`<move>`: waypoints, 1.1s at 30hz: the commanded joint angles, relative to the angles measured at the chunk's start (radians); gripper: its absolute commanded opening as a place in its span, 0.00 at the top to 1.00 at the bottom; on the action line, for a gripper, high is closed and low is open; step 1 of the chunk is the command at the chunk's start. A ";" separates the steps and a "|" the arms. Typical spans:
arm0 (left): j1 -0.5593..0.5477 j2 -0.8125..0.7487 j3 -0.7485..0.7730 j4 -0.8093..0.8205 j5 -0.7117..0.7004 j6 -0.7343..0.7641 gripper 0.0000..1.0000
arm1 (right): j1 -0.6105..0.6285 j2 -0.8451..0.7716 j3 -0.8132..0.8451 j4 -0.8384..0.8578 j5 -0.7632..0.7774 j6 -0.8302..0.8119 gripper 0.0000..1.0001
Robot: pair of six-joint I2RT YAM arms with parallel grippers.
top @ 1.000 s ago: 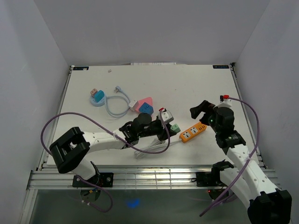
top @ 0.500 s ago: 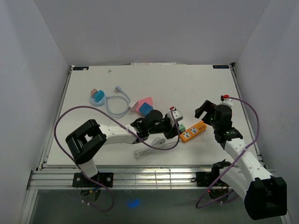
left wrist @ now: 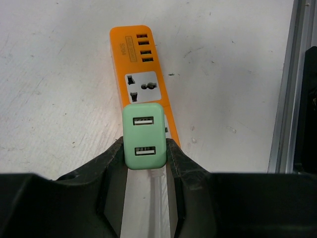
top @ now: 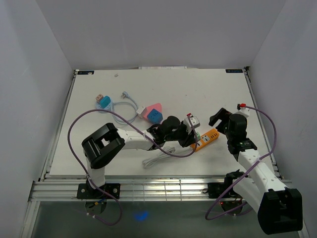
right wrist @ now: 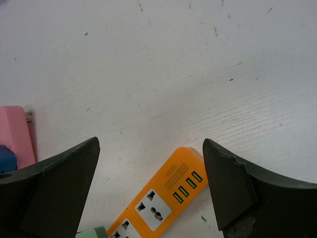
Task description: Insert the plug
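The left gripper [left wrist: 144, 151] clamps the boxy, smooth mint-green plug [left wrist: 144, 126] by its flat sides, holding it over the near end of the glossy orange power strip [left wrist: 136, 59], probably to line up its pins. The right gripper [right wrist: 149, 148], jaws apart, hovers above the strip's far end, likely to steady it

The top view looks down from above and behind the arm bases, taking in the whole tabletop [top: 208, 89]. The left wrist view looks steeply down, close over the left tool [left wrist: 144, 148]. The right wrist view sits higher, facing the far edge. All three share the orange power strip [left wrist: 140, 54] and green charger [left wrist: 143, 131].
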 commanded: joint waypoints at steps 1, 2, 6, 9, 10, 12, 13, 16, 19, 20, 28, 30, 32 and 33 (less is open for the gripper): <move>-0.006 0.011 0.046 0.000 -0.009 -0.013 1.00 | -0.010 -0.026 -0.006 0.063 0.006 0.003 0.11; -0.006 0.016 0.049 0.000 -0.012 -0.013 1.00 | -0.011 -0.028 -0.006 0.063 0.000 0.003 0.11; -0.007 0.036 0.058 0.000 -0.013 -0.016 1.00 | -0.016 -0.032 -0.011 0.066 -0.009 0.005 0.11; -0.007 0.051 0.069 -0.001 -0.016 -0.017 1.00 | -0.019 -0.031 -0.014 0.066 -0.017 0.007 0.11; -0.007 0.056 0.074 -0.004 -0.018 -0.017 1.00 | -0.020 -0.029 -0.014 0.066 -0.019 0.007 0.11; -0.009 0.067 0.080 -0.011 -0.016 -0.017 1.00 | -0.022 -0.029 -0.012 0.068 -0.031 0.007 0.11; -0.011 0.070 0.084 -0.014 -0.018 -0.019 1.00 | -0.023 -0.029 -0.011 0.067 -0.035 0.005 0.11; -0.017 0.077 0.101 -0.043 -0.024 -0.010 1.00 | -0.027 -0.034 -0.009 0.066 -0.057 -0.004 0.09; -0.023 0.085 0.112 -0.078 -0.059 0.003 1.00 | -0.030 -0.043 -0.011 0.066 -0.091 -0.016 0.07; -0.026 0.085 0.112 -0.081 -0.073 0.004 1.00 | -0.030 -0.046 -0.011 0.066 -0.098 -0.016 0.07; -0.029 0.061 0.097 -0.086 -0.095 0.003 1.00 | -0.037 -0.068 -0.018 0.065 -0.111 -0.018 0.07; -0.029 0.050 0.095 -0.086 -0.093 0.006 1.00 | -0.042 -0.066 -0.018 0.065 -0.117 -0.018 0.07; -0.029 0.042 0.098 -0.086 -0.088 0.007 1.00 | -0.043 -0.063 -0.017 0.065 -0.120 -0.015 0.07; -0.029 0.039 0.104 -0.086 -0.085 0.007 1.00 | -0.043 -0.063 -0.017 0.066 -0.121 -0.013 0.07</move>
